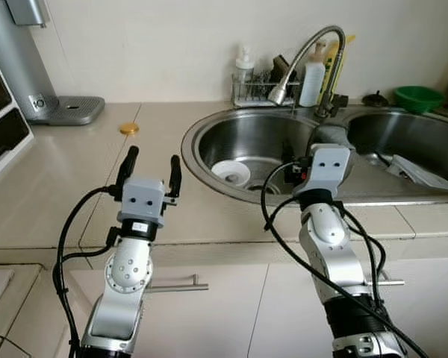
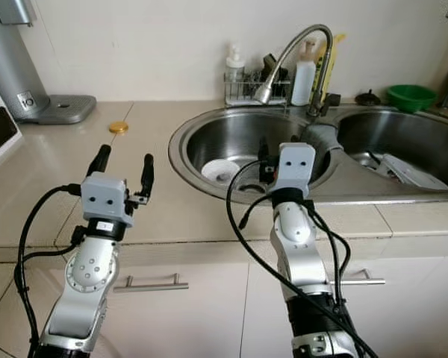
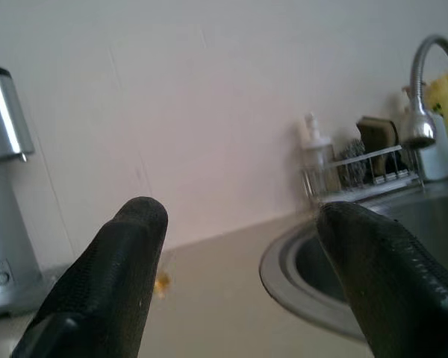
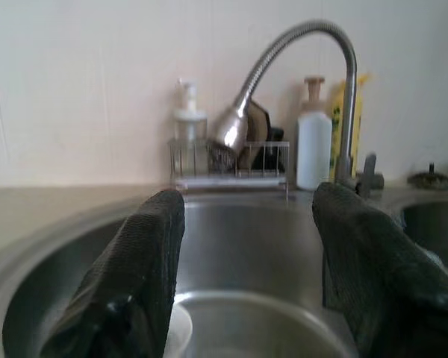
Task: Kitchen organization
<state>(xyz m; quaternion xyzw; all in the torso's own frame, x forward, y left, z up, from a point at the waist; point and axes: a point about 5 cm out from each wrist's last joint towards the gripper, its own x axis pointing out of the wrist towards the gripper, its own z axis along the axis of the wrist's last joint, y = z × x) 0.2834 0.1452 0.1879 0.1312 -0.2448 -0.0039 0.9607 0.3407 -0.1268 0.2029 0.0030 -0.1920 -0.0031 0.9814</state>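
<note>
My left gripper [image 1: 151, 165] is raised over the beige counter [image 1: 75, 186], left of the sink, open and holding nothing. At the front rim of the left sink basin [image 1: 209, 130] is my right gripper [image 4: 243, 261], open, pointing forward above the bowl with nothing between its fingers. A white round dish [image 1: 231, 172] lies at the bottom of that basin. A small gold lid [image 1: 129, 128] rests on the counter beyond the left gripper. In the right basin [image 1: 411, 138] lies a flat white item [image 1: 420, 174].
A curved faucet [image 1: 306, 56] arches over the sink. Behind it stands a wire rack [image 1: 257, 93] with a soap pump, sponges and bottles. A green bowl [image 1: 418, 98] sits at the back right. A silver appliance [image 1: 22, 63] stands at the back left. Cabinet handles run below the counter edge.
</note>
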